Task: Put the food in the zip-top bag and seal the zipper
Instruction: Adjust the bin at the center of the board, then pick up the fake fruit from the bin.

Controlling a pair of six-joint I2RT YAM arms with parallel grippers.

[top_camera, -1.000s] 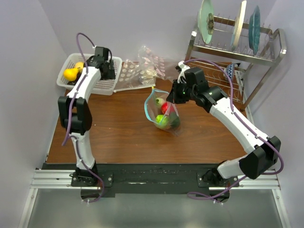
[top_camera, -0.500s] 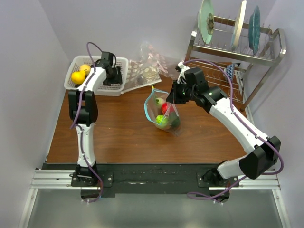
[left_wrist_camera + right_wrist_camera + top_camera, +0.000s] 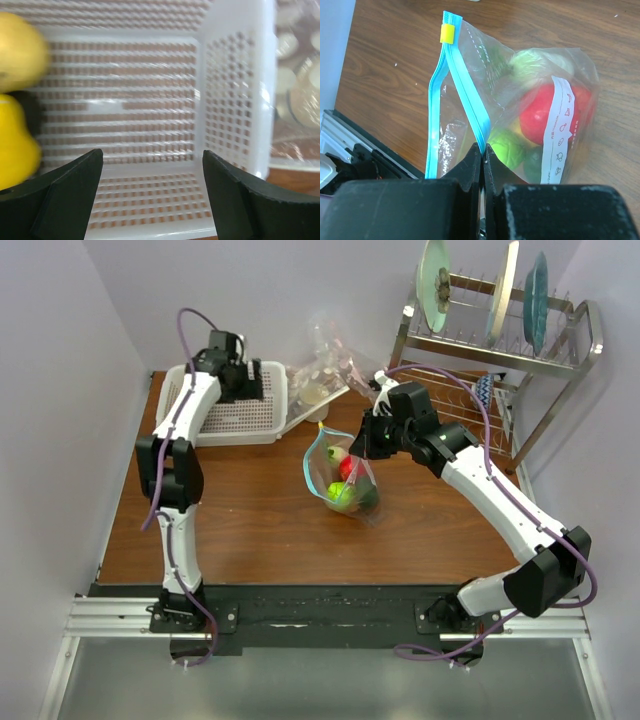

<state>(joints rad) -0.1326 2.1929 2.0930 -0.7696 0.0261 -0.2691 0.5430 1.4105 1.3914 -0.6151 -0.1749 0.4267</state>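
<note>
On the brown table (image 3: 250,530), the zip-top bag (image 3: 341,476) is sitting near the middle. A red fruit (image 3: 540,112), a green one (image 3: 509,150) and a pale green piece (image 3: 537,62) are showing through its clear plastic. The right gripper (image 3: 482,150) is clamping tight on the zipper (image 3: 466,95), whose two light-blue strips are spreading apart from the yellow slider (image 3: 447,33). Farther back on the left, the left gripper (image 3: 151,159) is hanging over the white mesh basket (image 3: 230,100), fingers spread wide and grasping nothing. Two yellow fruits (image 3: 15,140) are lying at one side of the basket. Crumpled dotted bags (image 3: 320,375) are lying beside it. A dish rack (image 3: 500,350) is standing at the far right, holding plates (image 3: 435,285).
</note>
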